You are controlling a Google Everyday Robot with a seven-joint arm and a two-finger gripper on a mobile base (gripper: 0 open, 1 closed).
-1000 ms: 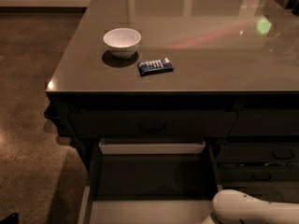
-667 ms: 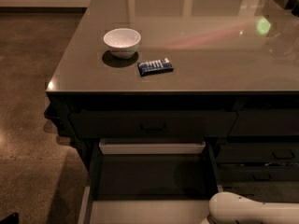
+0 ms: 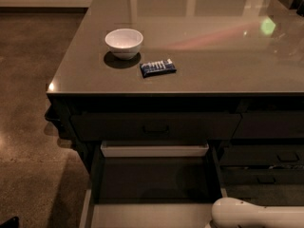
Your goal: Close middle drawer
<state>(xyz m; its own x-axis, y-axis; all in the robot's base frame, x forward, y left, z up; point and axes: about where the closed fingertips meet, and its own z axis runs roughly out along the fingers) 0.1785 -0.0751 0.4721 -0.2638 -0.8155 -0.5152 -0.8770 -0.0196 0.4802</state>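
The middle drawer (image 3: 152, 179) stands pulled out toward the camera below the counter top. Its inside is dark, its white back panel (image 3: 154, 150) shows under the closed top drawer, and its pale rim (image 3: 87, 208) runs down the left side. Its front and handle are cut off by the bottom edge of the view. A white rounded arm link (image 3: 256, 215) lies at the bottom right, over the drawer's front right corner. My gripper itself is out of view below the frame.
A white bowl (image 3: 124, 42) and a blue snack bar (image 3: 157, 67) sit on the glossy counter top (image 3: 199, 75). The closed top drawer (image 3: 156, 127) has a small loop handle. Narrower dark drawers (image 3: 266, 165) stand to the right. Brown floor lies to the left.
The white arm link at the bottom right has shifted slightly to the left. The drawer stays open as before.
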